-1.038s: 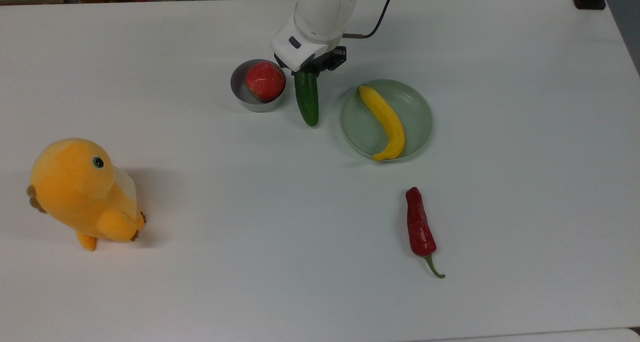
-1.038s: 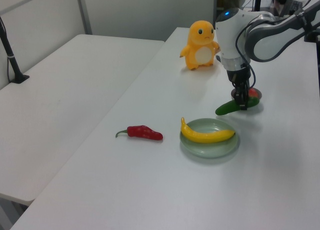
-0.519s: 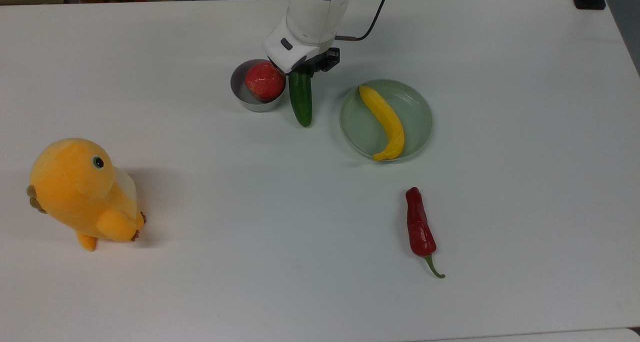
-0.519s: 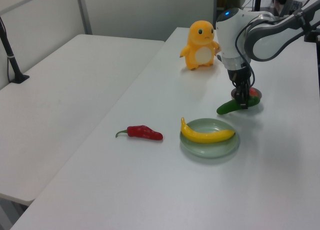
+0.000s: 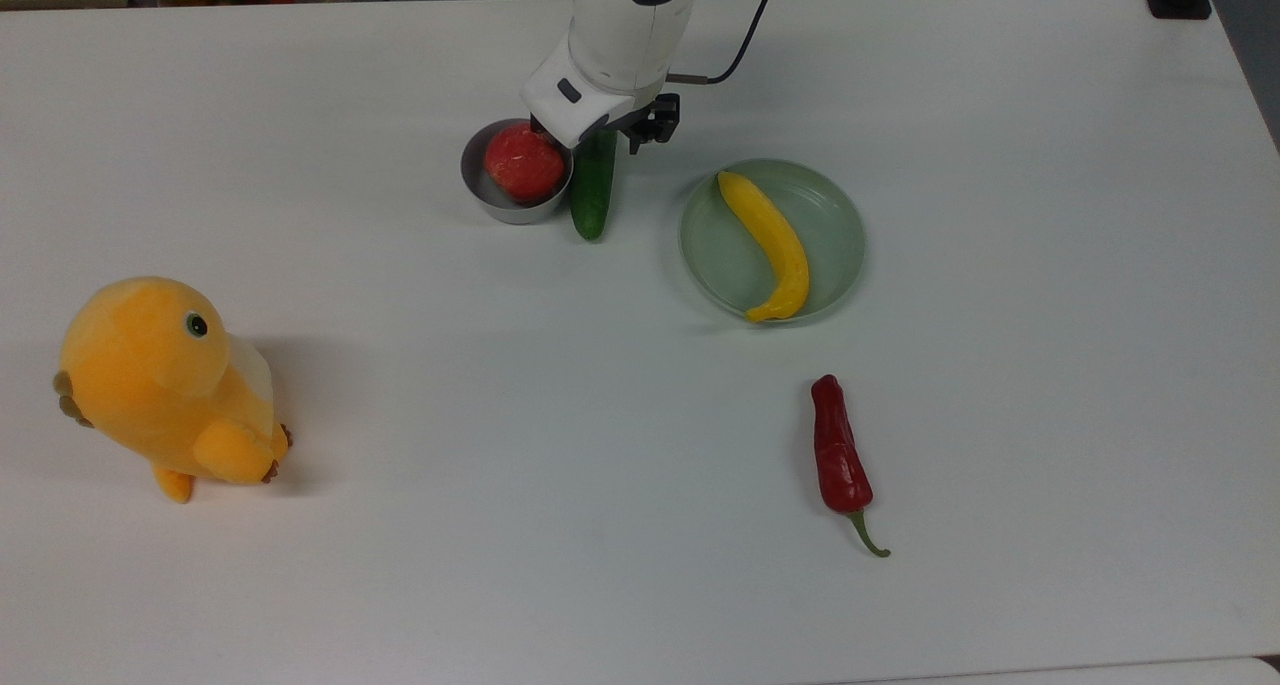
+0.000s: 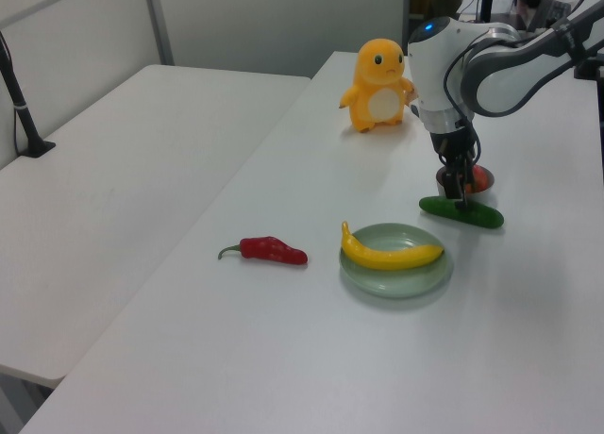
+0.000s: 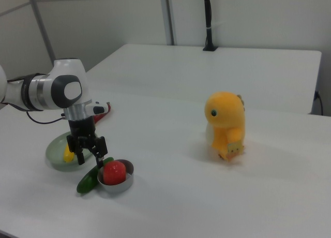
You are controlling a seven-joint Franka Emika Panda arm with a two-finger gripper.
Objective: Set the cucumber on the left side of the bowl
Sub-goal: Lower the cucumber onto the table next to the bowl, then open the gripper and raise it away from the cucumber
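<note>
**Beside the bowl: cucumber down on the tabletop**

Toward the far edge of the tabletop [image 5: 400, 585] in the top view, I have the claw [image 5: 612, 137] low over the cucumber [image 5: 592, 189], and in the right view its fingers [image 7: 78, 156] stand apart on either side of the cucumber's far end. From what I can see, I cannot tell whether the pads are touching the skin or just clear of it.

I see the cucumber lying flat on the tabletop, right against the grey metal bowl [image 5: 492, 197], on the bowl's right in the top view and on its left in the right view. In the left view it lies in front of the bowl, between the bowl and the pale green dish [image 6: 415, 281]. A red round fruit [image 5: 523, 162] sits inside the bowl.

On the top view's right of the cucumber I have the pale green dish, apart from it, with a curved yellow fruit [image 5: 772, 245] lying across it. A red chilli [image 5: 838, 459] lies on its own nearer the front edge of the tabletop in the top view, well apart from the dish. An orange plush toy [image 5: 165, 390] stands upright near the top view's left edge, far from everything else.
</note>
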